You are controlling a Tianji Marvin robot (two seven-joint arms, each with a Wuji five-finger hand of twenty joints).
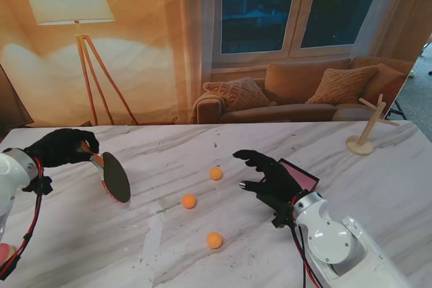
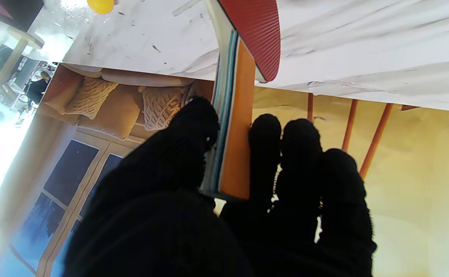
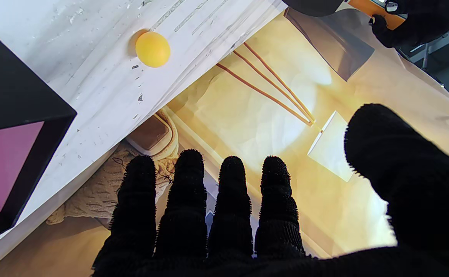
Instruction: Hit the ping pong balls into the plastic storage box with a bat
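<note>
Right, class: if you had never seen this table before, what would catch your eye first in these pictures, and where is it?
Three orange ping pong balls stand out on the white marble table, strung out in the middle between the arms. On the left, the black-gloved left hand grips a bat by its handle, its dark blade tilted down toward the table. On the right, the right hand hangs open, beside the pink-lined storage box.

Warm even light, blown-out glare in left wrist view, soft shadows
</note>
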